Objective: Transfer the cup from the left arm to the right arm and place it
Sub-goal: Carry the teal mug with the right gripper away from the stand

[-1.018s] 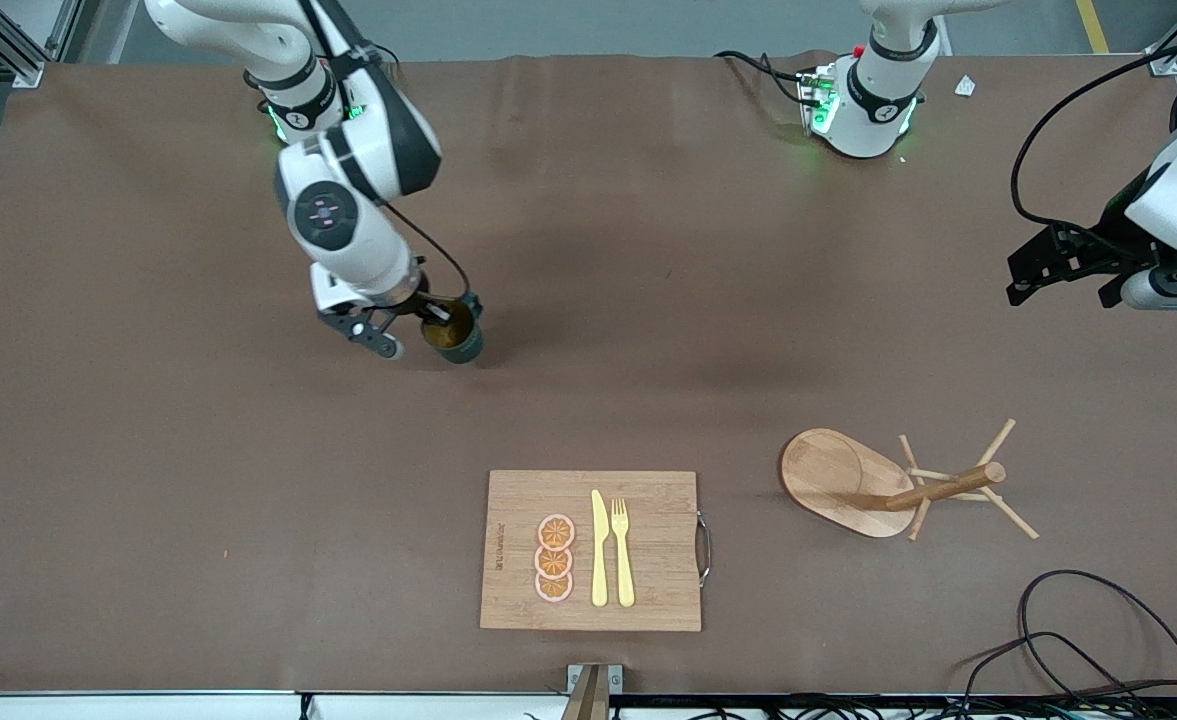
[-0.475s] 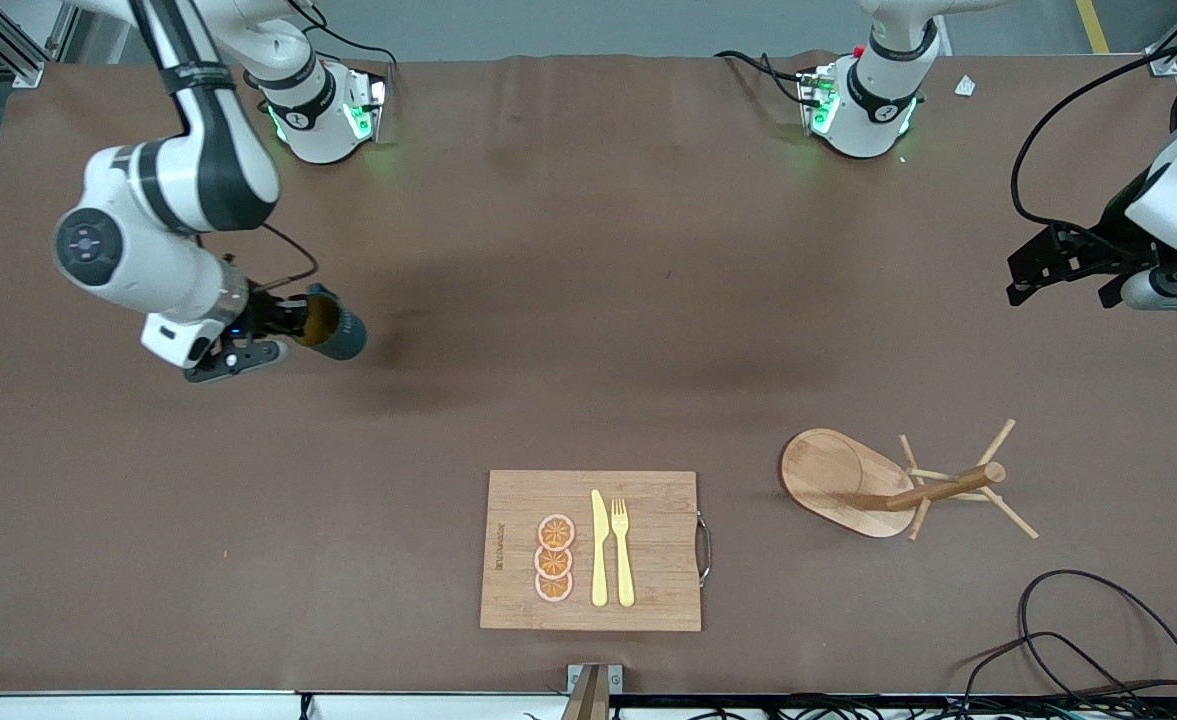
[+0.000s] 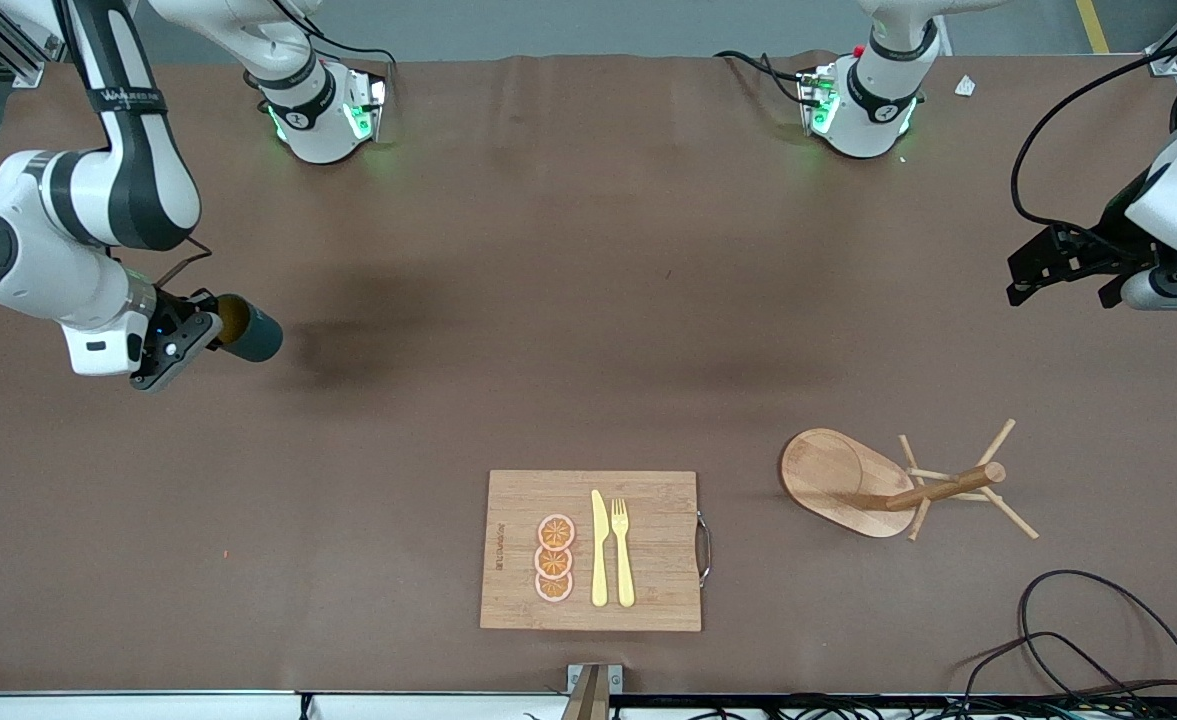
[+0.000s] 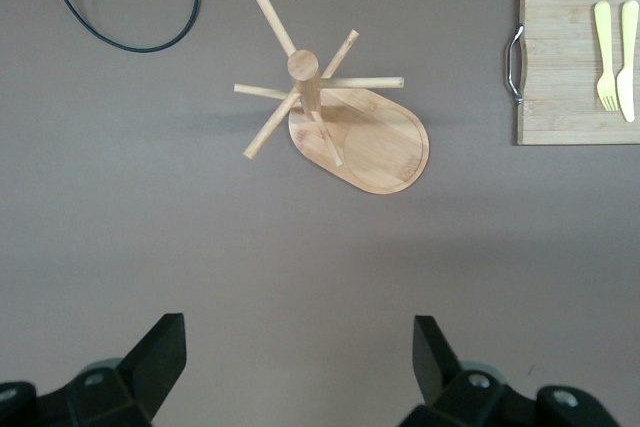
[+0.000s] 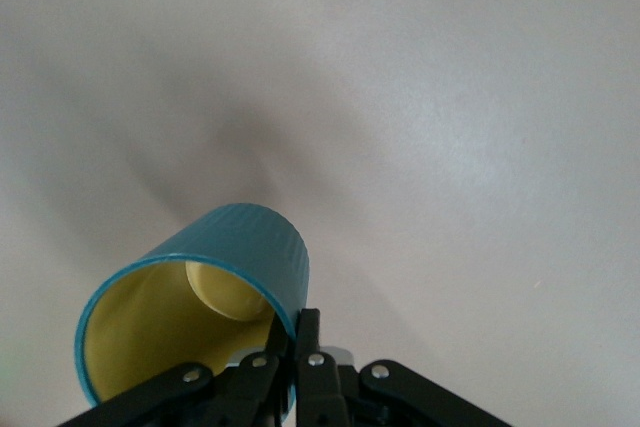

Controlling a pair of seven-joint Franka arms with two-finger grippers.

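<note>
Cup [image 3: 248,333] position: held in the air by the right gripper [image 3: 210,332] over the brown table [image 3: 588,300] at the right arm's end, tipped on its side. The right wrist view shows the two fingers [image 5: 305,347] pinched together on the cup's rim, one inside the tan-yellow interior and one against the ribbed teal wall. The left gripper [image 3: 1063,272] hangs over the left arm's end of the table with its fingers [image 4: 150,357] spread wide and nothing between them; this arm waits. A wooden cutting board [image 3: 648,600] with a metal handle lies near the front camera's edge of the table. It carries three orange slices [image 3: 554,558], a yellow knife [image 3: 599,548] and a yellow fork [image 3: 622,548]. Small printed writing runs along the board's edge beside the slices; it cannot be read. A wooden mug tree [image 3: 898,485] on an oval base stands beside the board, toward the left arm's end. Black cables [image 3: 1078,640] lie at the table corner near the mug tree.
</note>
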